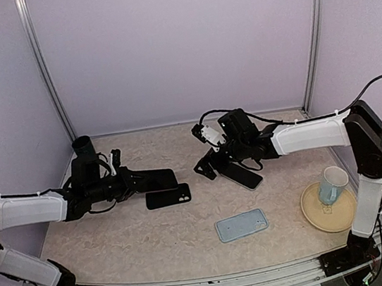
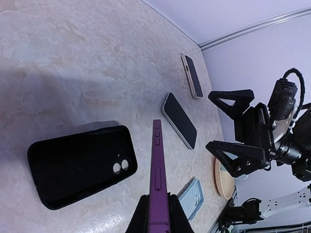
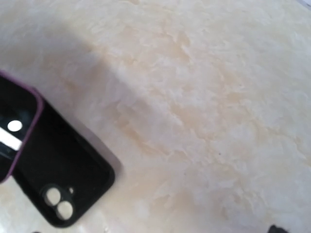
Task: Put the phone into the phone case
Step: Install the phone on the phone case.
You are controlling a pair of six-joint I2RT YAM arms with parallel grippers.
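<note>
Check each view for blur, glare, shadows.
Top external: sharp, evenly lit, soft shadows only. Left wrist: crisp on the purple phone and black case; dim shadow on the table at image left. Right wrist: soft all over, black case smeared, shadow upper left. No strong glare anywhere.

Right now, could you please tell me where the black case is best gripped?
Probably from above, pinching the black case across its two long side walls at mid-length: it lies flat on the table, open side up, so those thin raised walls are the only graspable edges.
</note>
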